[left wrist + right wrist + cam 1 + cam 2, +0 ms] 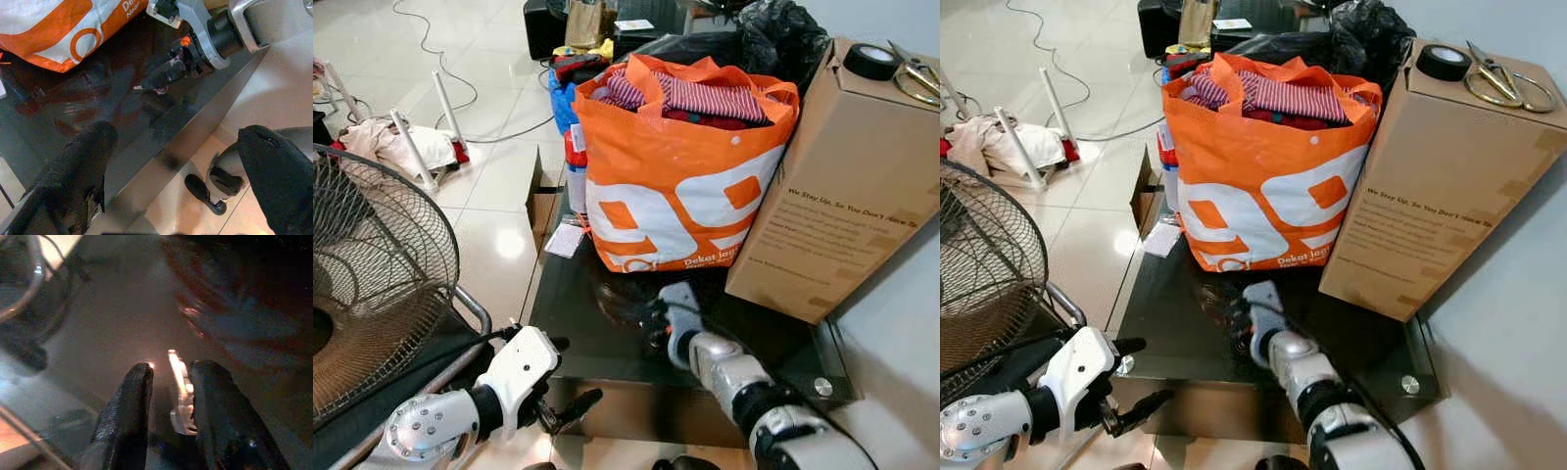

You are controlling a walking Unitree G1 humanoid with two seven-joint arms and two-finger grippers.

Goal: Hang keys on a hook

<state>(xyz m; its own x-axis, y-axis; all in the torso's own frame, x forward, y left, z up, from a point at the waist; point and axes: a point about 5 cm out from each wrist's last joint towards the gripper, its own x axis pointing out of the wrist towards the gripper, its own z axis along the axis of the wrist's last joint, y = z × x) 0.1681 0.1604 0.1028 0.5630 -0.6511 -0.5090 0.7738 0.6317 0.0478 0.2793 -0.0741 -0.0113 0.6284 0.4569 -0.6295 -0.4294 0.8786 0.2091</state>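
A pale key [178,391] lies on the dark glass table [573,313], between the tips of my right gripper [168,377]. The two black fingers stand close on either side of it, and it rests against one finger. In the eye views my right gripper [646,318] reaches down to the glass just in front of the orange bag; the key itself is too small to make out there. My left gripper [576,372] hovers open at the table's front edge, left of the right arm, holding nothing.
An orange shopping bag [675,166] full of clothes stands on the table behind the gripper. A tall cardboard box [842,196] with a tape roll [873,61] and scissors [915,73] leans at the right. A floor fan [362,274] stands at the left.
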